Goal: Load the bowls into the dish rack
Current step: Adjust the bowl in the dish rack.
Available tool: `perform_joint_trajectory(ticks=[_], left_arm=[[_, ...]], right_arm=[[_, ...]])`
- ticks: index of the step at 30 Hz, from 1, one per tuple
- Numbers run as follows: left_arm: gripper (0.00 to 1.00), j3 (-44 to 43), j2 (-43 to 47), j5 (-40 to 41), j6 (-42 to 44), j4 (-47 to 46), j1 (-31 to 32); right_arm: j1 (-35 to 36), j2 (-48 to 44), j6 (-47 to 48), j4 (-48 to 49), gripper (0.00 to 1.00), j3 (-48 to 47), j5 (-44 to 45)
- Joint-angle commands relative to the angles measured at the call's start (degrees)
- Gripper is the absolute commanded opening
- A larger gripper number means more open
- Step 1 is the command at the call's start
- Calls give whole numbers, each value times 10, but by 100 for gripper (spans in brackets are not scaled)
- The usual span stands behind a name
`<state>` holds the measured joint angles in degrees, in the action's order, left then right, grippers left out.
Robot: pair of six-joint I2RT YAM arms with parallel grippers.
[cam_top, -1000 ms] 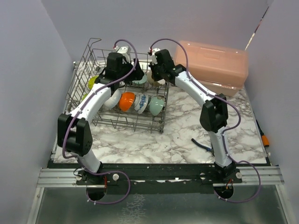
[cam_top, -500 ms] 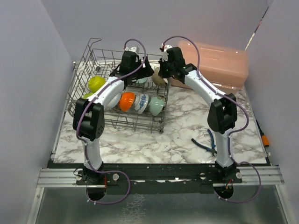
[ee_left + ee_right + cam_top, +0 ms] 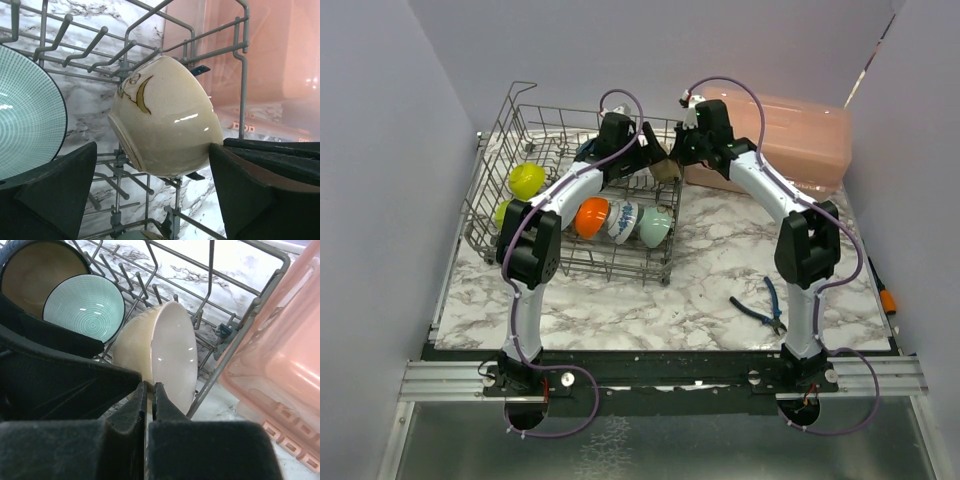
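From above, the dish rack (image 3: pixel 590 268) sits at 10 o'clock on the marble table (image 3: pixel 720 270). Both arms reach to the rack's 2 o'clock corner, where the beige bowl (image 3: pixel 665 168) is. This view is too far away to show the claws well.

It does show other bowls standing in the rack. A lime-yellow bowl (image 3: pixel 527 180) is at 9 o'clock. An orange bowl (image 3: pixel 590 217), a blue-patterned bowl (image 3: pixel 623 220) and a pale teal bowl (image 3: pixel 655 226) stand in a row near 5 o'clock. A pink box (image 3: pixel 790 135) lies at 1 o'clock, just beside the rack, and pliers (image 3: pixel 760 305) lie at 5 o'clock.

The left wrist view shows the outside of the beige bowl, tipped on its side inside the rack corner. A small brown and green leaf is painted on it. The left claw (image 3: pixel 152 155) is spread wide, with the bowl between its fingers. The finger at 8 o'clock does not touch the bowl.

The right wrist view shows the bowl's plain, pale inside. The right claw (image 3: pixel 149 390) is pressed nearly together and pinches the bowl's rim at 6 o'clock. This view also shows a ringed teal bowl (image 3: pixel 85 307) and a dark blue bowl (image 3: pixel 40 270) at 10 o'clock, both in the rack.

The pink box has small rectangular slots along its rim in the left wrist view.
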<state>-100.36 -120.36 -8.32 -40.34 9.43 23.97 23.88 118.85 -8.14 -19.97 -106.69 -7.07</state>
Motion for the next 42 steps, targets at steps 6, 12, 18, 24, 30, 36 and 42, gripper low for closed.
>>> perform_joint_trajectory(ticks=[6, 12, 18, 24, 30, 36, 42], left_arm=[[98, -28, -33, 0, -55, -22, 18], [98, -22, -36, -43, -107, -62, 17], [98, 10, -28, -46, -122, -88, 17], [85, 9, -42, -50, -116, -86, 18], [69, 3, -37, -28, -88, -83, 20], [46, -23, -31, -6, -34, -46, 21], [40, -46, -5, 41, 58, 5, 23]], right_arm=[[-4, -13, 7, -10, 0, 30, -39], [-4, -40, 1, 24, 0, 74, -90], [-4, -58, -1, 48, 0, 105, -112], [-4, -88, -5, 69, 9, 123, -119], [-5, -138, -5, 74, 18, 153, -94], [-10, -174, -10, 60, 22, 180, -62], [-17, -180, -23, 36, 35, 197, -31]])
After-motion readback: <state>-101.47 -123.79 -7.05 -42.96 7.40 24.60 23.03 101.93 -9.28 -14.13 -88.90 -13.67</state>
